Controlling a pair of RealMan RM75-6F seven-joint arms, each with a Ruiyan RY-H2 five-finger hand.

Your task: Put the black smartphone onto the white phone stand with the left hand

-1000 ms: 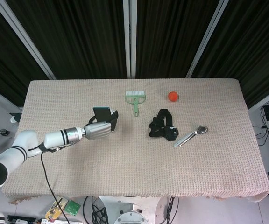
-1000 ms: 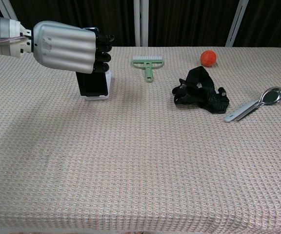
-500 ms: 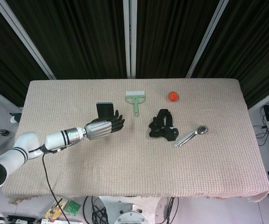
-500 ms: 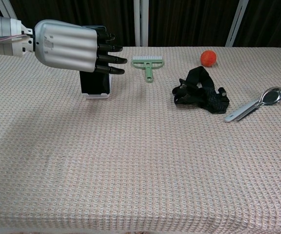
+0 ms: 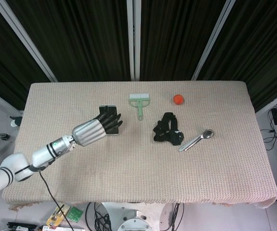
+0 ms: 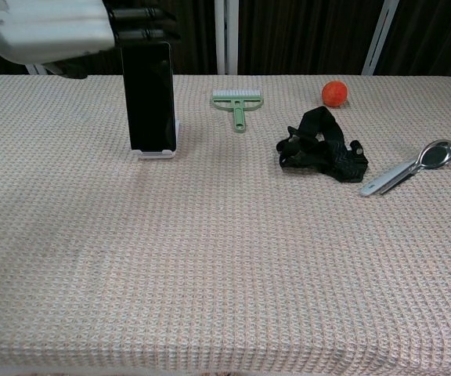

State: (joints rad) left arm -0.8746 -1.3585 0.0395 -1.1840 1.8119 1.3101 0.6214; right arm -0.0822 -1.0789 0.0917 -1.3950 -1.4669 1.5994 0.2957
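The black smartphone [image 6: 149,97] stands upright on the white phone stand [image 6: 156,153], left of the table's middle. In the head view the smartphone [image 5: 107,111] shows just beyond my fingers. My left hand [image 6: 53,30] hovers above and to the left of the phone's top edge with its fingers [image 6: 141,13] stretched out and nothing in them. Seen from the head view, the left hand [image 5: 94,130] overlaps the phone's near side and hides the stand. My right hand is in neither view.
A green brush [image 6: 238,103] lies right of the phone, an orange ball [image 6: 334,92] further right at the back. A black strap bundle [image 6: 320,146] and a metal spoon [image 6: 410,165] lie on the right half of the woven table cover [image 6: 225,258].
My left hand has let go of the phone, opened its fingers and risen up. The phone stays standing on the stand.
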